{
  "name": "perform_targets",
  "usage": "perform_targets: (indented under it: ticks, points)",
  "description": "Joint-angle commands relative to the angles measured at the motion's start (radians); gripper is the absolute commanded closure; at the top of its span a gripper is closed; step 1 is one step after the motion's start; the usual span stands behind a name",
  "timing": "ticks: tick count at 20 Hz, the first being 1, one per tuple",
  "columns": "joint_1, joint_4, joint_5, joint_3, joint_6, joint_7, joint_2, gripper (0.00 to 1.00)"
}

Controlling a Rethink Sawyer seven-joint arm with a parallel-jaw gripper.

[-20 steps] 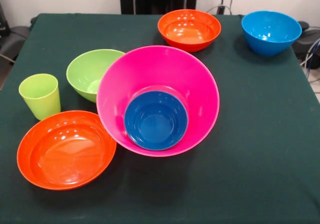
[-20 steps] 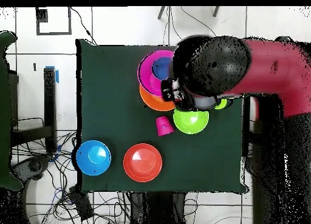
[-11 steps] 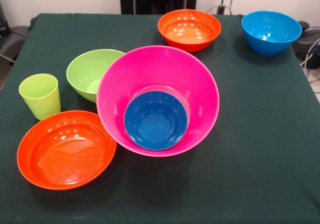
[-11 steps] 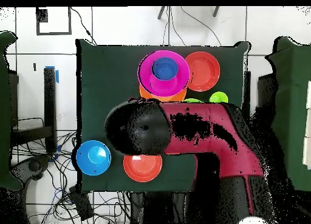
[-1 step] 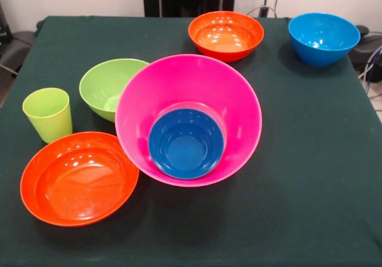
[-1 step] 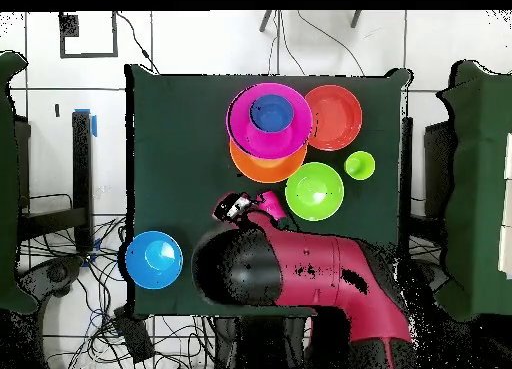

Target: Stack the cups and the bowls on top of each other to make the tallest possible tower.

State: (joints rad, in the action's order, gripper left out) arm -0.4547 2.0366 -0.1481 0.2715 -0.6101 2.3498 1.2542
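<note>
The big pink bowl (image 5: 197, 88) (image 6: 290, 135) holds the small dark blue bowl (image 5: 186, 143) (image 6: 270, 112); in the overhead view it sits on the big orange bowl (image 6: 262, 169), a low tower. Around it stand a green bowl (image 5: 110, 86) (image 6: 314, 191), a lime green cup (image 5: 48, 114) (image 6: 360, 165), a shallow red-orange bowl (image 5: 79, 177) (image 6: 333, 117), another red-orange bowl (image 5: 225, 35) and a light blue bowl (image 5: 323, 38) (image 6: 154, 259). My gripper (image 6: 233, 207) shows only from overhead, just beside the red-pink cup (image 6: 271, 204). The front view shows neither.
From overhead, my red and black arm (image 6: 300, 275) lies across the table's base-side edge and covers the cloth there. Dark green cloth (image 5: 310, 177) covers the table. Cables lie on the floor beside the light blue bowl's side.
In the overhead view my arm has drawn back toward the base side, uncovering the green bowl and the red-pink cup, and its gripper now sits by that cup. The front view is unchanged.
</note>
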Motion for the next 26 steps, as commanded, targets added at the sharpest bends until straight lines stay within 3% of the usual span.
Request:
perform_targets:
  ticks: [1,5,14,18,21,26]
  points:
    - [0.074,0.187,-0.001,-0.09,0.162,0.218,-0.118,0.0]
    - [0.108,0.174,0.008,-0.141,0.186,0.232,-0.142,0.0]
    - [0.14,0.203,0.031,-0.187,0.416,0.223,-0.293,0.0]
    - [0.16,0.201,0.031,-0.213,0.463,0.212,-0.344,0.0]
    - [0.135,0.219,0.053,-0.184,0.494,0.19,-0.387,0.0]
    - [0.034,0.221,0.033,-0.066,0.558,0.118,-0.518,0.0]
